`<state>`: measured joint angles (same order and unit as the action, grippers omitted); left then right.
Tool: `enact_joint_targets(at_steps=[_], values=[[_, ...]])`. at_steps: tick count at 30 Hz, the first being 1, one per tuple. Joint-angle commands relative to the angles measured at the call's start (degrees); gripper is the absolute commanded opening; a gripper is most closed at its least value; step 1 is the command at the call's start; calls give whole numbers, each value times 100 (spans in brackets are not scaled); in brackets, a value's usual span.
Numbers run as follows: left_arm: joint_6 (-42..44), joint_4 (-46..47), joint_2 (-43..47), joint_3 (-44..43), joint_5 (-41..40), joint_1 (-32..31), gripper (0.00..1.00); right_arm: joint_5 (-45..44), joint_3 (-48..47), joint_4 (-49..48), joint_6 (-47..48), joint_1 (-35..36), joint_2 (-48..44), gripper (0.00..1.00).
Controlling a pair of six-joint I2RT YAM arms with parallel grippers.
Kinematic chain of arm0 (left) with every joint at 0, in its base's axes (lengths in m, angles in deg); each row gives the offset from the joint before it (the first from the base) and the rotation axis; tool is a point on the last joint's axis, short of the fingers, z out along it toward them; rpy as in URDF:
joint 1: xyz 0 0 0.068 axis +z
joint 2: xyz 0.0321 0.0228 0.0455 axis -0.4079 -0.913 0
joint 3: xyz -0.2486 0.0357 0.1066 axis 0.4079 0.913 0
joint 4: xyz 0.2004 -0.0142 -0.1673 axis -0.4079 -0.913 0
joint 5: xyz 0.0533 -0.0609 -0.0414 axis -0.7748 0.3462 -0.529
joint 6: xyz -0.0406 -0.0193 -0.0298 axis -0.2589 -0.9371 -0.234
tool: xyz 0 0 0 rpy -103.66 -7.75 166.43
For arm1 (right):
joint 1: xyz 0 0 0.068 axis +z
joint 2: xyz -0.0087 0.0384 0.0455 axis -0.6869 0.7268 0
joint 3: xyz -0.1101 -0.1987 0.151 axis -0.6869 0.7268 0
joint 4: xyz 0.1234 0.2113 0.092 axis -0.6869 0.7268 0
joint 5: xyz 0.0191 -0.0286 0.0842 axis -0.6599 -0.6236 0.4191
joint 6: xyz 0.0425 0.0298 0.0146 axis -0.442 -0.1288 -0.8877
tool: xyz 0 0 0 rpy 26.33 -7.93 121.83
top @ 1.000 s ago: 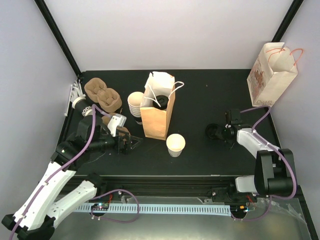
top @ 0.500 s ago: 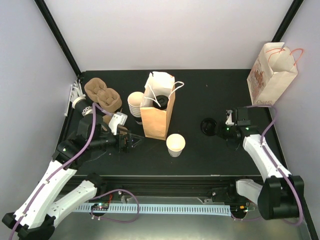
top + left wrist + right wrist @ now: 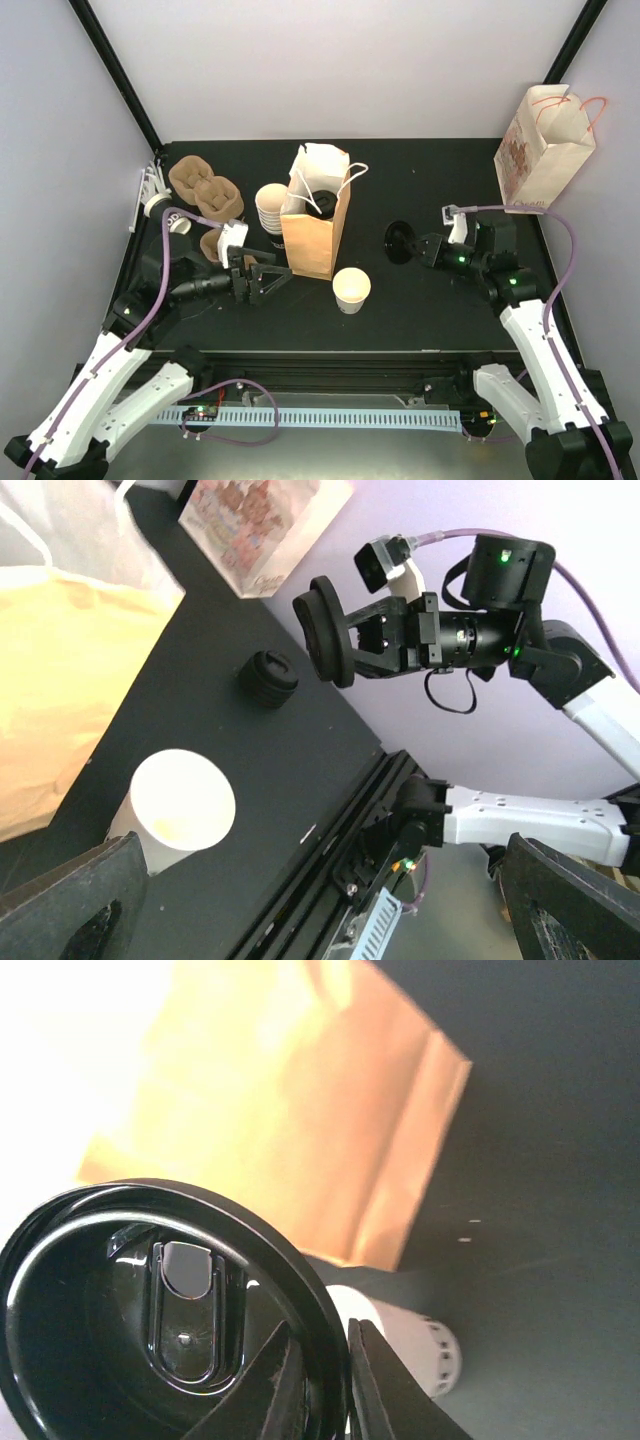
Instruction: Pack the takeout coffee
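Right pincer (image 3: 424, 249) clenched on black lid (image 3: 398, 241) rim, open cup (image 3: 351, 288) on table (image 3: 420, 180) beyond its tips and lower; level lid, centre it, press evenly; left pincer (image 3: 268, 279) released, probably idle.

Top view looks down from behind; close wrist views face inward; all share the brown bag (image 3: 318, 228).

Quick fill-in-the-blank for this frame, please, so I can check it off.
1. The right claw is shut on a black ___.
2. The left claw hangs ___, holding nothing.
3. The uncovered cup stands in front of the brown ___.
Missing words: lid; open; bag.
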<state>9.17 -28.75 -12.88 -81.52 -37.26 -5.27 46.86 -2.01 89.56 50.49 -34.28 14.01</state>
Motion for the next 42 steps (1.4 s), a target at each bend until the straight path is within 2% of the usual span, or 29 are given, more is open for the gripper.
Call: enact_joint_targets(at_steps=[1, 6, 12, 21, 28, 33, 39, 42], values=[[-227, 892, 130, 128, 293, -52, 99, 945, -396, -404, -250, 369, -174, 14], [-23, 1043, -51, -46, 141, -60, 99, 770, -767, -464, -307, 1213, -158, 14], [-514, 1254, -338, -355, 517, -97, 99, 312, -883, -759, -104, 1957, -184, 14], [-1015, 1377, -227, -406, 624, -314, 99, -158, -913, -913, 265, 2267, -156, 13], [-1112, 1337, -264, -445, 539, -528, 99, -1254, -945, -629, 1141, 2395, -323, 13], [-578, 714, -436, -720, -186, -831, 99, -1926, -943, -696, 1648, 2631, -173, 13], [35, -284, -812, -1239, -2188, -1891, 99, -2915, -1024, -714, 1794, 3208, 150, 12], [4, -402, -1077, -1391, -2765, -2283, 99, -3410, -1134, -638, 1805, 3439, 308, 12]])
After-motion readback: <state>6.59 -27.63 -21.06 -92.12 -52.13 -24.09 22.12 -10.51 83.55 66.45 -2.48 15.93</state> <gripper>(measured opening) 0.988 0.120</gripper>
